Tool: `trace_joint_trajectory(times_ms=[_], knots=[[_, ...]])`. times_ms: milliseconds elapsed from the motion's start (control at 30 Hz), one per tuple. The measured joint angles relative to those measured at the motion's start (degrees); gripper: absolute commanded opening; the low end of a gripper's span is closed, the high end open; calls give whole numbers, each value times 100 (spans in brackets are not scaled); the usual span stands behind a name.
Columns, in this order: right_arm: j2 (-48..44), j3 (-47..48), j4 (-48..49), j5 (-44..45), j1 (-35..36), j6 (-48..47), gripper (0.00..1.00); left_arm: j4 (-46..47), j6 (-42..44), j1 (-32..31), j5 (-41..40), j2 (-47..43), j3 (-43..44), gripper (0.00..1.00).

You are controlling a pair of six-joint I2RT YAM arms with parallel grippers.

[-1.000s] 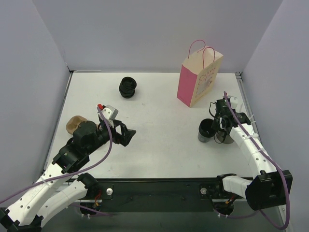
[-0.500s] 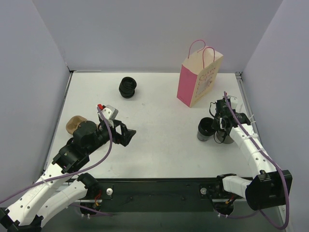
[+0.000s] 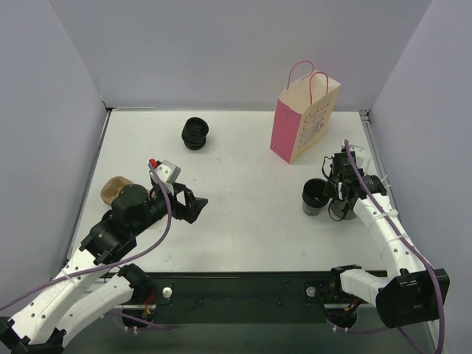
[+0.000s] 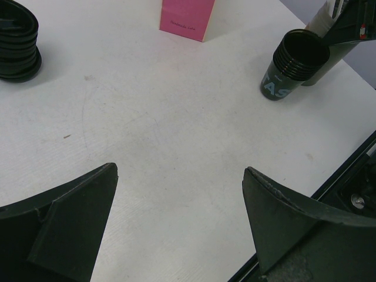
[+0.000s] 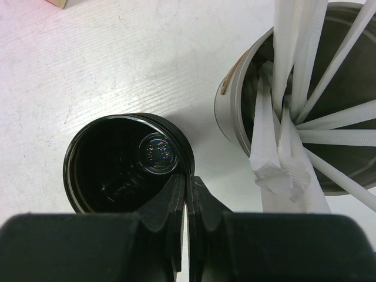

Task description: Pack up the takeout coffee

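Takeout coffee cups: black and nested in one short stack, with the top one's mouth open. They stood upright on the white table, right of centre in the overhead view. They sat below the pink paper bag and apart from it. The left wrist view showed pale lettering on the side, only partly readable.

Right gripper: fingers pressed flat together with no gap between them. The tips pinched the stack's rim at the lower middle of the right wrist view, one finger over the inside of the cup and the other outside it. A small round glint lay at the bottom of the cup; I could not tell what it was.

Grey cup: taller, holding white sticks that fanned outward. It stood just to the right of the black stack, and a strip of table showed between the two rims in the wrist view.

Left gripper: spread wide, with nothing between the fingers and only bare table under them. It was at the lower left of centre in the overhead view, well apart from the cups.

Ribbed black stack: alone at the upper left of centre, near the back wall.

Brown rounded item: at the left edge, partly hidden by the left arm; I could not identify it.
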Motion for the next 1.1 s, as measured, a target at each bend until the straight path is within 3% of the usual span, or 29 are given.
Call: trace_joint_trajectory(times_ms=[1100], knots=[[-573,459,-83,-63,0,20,0,0,0,0,-4,28,0,97]])
